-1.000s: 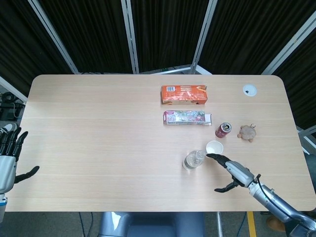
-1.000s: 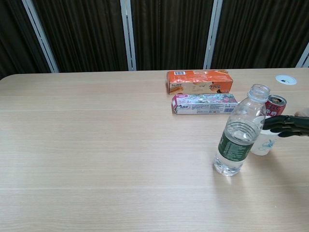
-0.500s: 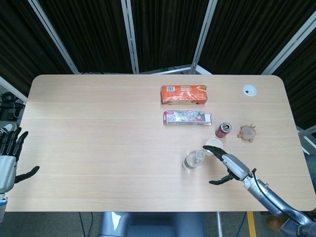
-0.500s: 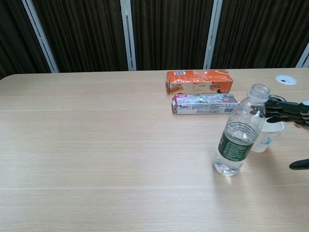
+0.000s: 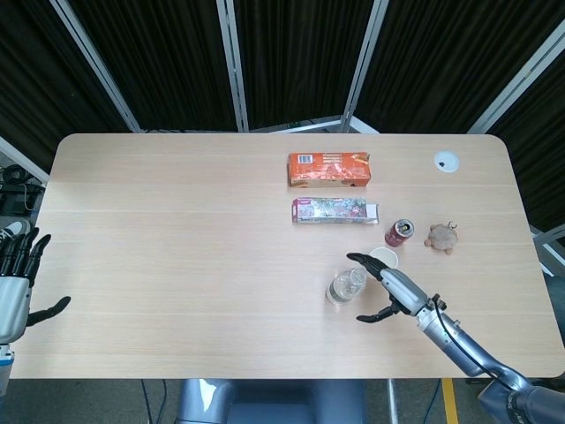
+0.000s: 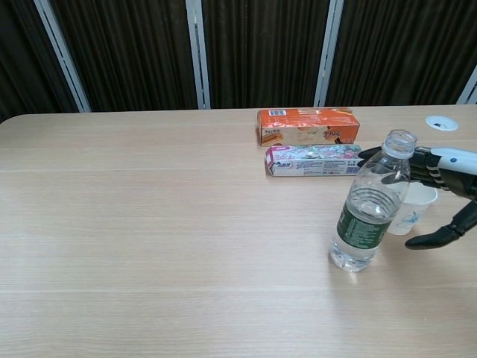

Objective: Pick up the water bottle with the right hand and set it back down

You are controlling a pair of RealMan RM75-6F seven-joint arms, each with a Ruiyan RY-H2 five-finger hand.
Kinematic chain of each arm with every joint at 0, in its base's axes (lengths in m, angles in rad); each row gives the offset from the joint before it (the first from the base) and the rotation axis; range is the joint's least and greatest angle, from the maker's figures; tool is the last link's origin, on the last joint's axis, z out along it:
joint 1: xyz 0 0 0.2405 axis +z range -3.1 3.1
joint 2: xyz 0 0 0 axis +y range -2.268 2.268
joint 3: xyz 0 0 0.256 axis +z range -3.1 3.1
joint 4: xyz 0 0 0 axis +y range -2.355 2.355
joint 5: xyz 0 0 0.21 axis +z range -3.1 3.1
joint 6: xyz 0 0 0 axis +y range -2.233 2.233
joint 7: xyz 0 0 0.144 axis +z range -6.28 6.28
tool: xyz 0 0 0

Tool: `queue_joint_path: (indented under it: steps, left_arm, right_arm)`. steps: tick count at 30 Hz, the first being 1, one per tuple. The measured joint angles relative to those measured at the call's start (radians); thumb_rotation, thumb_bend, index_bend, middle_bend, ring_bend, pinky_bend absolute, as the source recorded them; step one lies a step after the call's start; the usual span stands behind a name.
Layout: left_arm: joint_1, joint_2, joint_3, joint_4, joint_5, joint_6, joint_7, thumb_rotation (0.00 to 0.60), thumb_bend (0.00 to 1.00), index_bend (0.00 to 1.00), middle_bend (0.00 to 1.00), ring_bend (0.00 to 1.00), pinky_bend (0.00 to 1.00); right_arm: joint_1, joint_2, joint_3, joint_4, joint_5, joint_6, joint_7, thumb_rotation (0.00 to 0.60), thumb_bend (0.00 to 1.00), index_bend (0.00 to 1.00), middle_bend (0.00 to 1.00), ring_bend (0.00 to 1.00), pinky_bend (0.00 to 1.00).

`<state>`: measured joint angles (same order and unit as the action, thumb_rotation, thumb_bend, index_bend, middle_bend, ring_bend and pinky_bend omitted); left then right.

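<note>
Two cameras cover one light wooden table (image 5: 177, 230). The water bottle (image 6: 370, 206) stands upright and uncapped on the near right part of it, with a green label around its middle. From the head view it is seen from above as a clear round shape (image 5: 346, 286), so the label is hard to make out there.

The right hand (image 5: 388, 287) hovers just to the right of the bottle, fingers spread wide and thumb apart, holding nothing. Its fingers (image 6: 373, 154) reach behind the bottle's neck in the chest view, while the thumb hangs lower to the right; whether any finger touches the bottle cannot be told.

Only the head view shows the left hand (image 5: 12, 287), at the table's left edge with fingers extended and empty. It alone also shows a red soda can (image 5: 398, 232) and a small brown turtle figure (image 5: 441, 237).

A white paper cup (image 6: 411, 209) stands just behind the bottle. Further back lie an orange box (image 6: 308, 125) and a flowered box (image 6: 316, 159).
</note>
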<state>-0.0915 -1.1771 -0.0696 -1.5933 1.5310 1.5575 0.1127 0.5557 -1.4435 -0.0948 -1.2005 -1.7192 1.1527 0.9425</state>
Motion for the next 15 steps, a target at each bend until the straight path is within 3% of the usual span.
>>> queue_joint_path:
  steps: [15]
  left_arm:
    - [-0.007,-0.001,-0.007,0.002,-0.027,-0.021,0.000,0.600,0.00,0.00,0.00,0.00,0.00]
  right_arm:
    - [0.055,-0.077,0.026,-0.003,0.018,-0.054,-0.075,0.600,0.00,0.00,0.03,0.00,0.10]
